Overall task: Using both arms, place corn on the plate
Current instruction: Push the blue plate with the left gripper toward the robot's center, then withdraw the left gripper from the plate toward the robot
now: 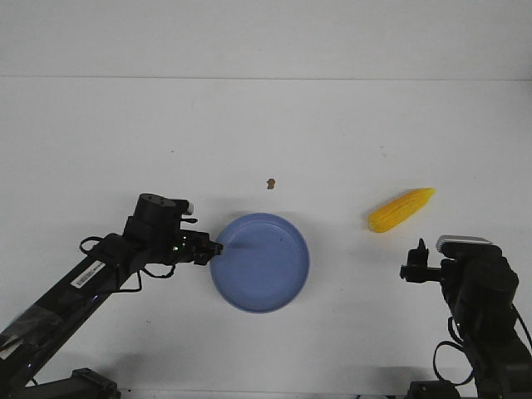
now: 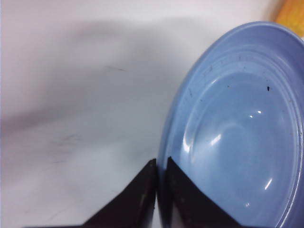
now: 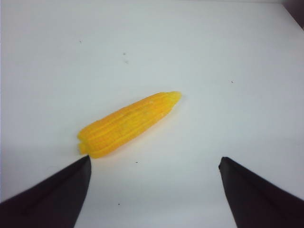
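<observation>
Front view: your left tool (image 1: 214, 248) pinches the near-left rim of the plate (image 1: 287, 278), carrying it above the desk. Your right tool (image 3: 154, 190) hangs spread near the corn (image 1: 401, 209), which lies on the desk (image 1: 108, 133), well right of the plate.

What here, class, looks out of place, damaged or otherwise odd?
One small brown speck lies on the table beyond the plate, belonging to nothing. The plate shows tiny dark specks. The corn lies whole and the plate is held in the air, its rim pinched in the left gripper.
</observation>
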Controlling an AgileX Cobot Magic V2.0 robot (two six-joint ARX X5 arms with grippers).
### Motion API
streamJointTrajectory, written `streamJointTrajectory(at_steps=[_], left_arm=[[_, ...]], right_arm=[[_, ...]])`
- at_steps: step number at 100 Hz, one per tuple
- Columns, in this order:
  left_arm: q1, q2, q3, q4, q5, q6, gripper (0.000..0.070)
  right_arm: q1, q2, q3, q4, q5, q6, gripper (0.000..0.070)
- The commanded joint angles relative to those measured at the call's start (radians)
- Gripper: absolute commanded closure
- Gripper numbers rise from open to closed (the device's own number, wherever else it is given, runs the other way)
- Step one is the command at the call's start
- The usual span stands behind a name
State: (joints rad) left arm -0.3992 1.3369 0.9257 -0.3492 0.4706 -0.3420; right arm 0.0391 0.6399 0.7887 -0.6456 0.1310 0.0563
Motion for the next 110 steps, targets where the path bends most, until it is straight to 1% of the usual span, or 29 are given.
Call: streamJointTrajectory(at_steps=[1,11,23,45,93,98,110], left_arm=[[-0.014,0.018,0.003,0.015,-0.002,-0.034,0.0693],[-0.031,0.037,-0.005,0.014,-0.033,-0.034,0.0693],[-0.039,0.077,-0.007,0.018,-0.033,-0.034,0.0693],[-0.062,0.154,-0.007,0.064,-0.033,-0.039,0.0693],[-0.107,0.227,-0.007,0.064,-0.034,-0.038,0.0681],[-0.108,0.227,-0.007,0.064,-0.034,-0.038,0.0652],[-0.108,0.227,-0.007,0.064,-0.047,-0.045,0.0498]], right_arm=[[0.001,0.002,0.017,0.014,0.000,0.000,0.0130],[0.001,0.002,0.017,0.014,0.000,0.000,0.0130],[0.001,0.002,0.017,0.014,0.000,0.000,0.0130],[0.001,0.002,0.017,0.014,0.000,0.000,0.0130],[0.001,0.002,0.017,0.014,0.000,0.000,0.0130],[0.001,0.002,0.017,0.014,0.000,0.000,0.0130],[0.001,0.002,0.017,0.014,0.000,0.000,0.0130]])
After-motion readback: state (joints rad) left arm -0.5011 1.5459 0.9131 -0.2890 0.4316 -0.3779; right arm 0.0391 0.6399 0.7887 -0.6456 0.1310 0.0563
